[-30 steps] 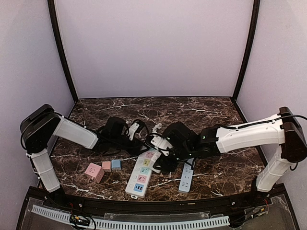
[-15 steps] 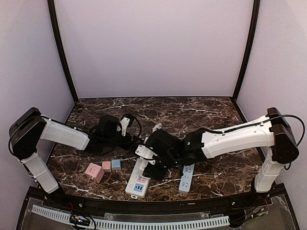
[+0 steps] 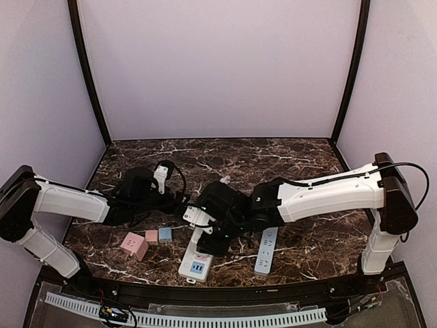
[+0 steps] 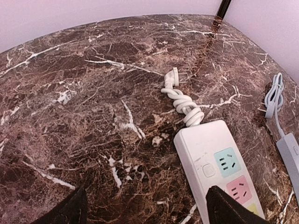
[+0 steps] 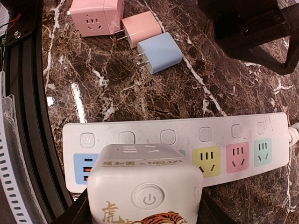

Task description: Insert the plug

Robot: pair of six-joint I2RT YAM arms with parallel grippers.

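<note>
The plug point(image 5: 147, 191), a white cube with a power button and a tiger print, is held in my right gripper point(image 5: 147, 205), which is shut on its sides. In the right wrist view it hovers over the white power strip point(image 5: 196, 135), between the blue USB block and the yellow socket. From above, the plug point(image 3: 193, 216) and my right gripper point(image 3: 201, 222) sit over the strip's point(image 3: 194, 263) near half. My left gripper point(image 4: 149, 212) is open and empty, left of the strip's point(image 4: 208, 158) cord end.
A pink cube point(image 3: 133, 244), a pink adapter point(image 3: 151, 236) and a blue adapter point(image 3: 165, 234) lie left of the strip. A grey-blue strip point(image 3: 265, 251) lies to its right. The white strip's coiled cord point(image 4: 184, 105) runs toward the back.
My left gripper has opened and drawn back to the left. My right gripper has carried the plug left and nearer, over the strip's near half.
</note>
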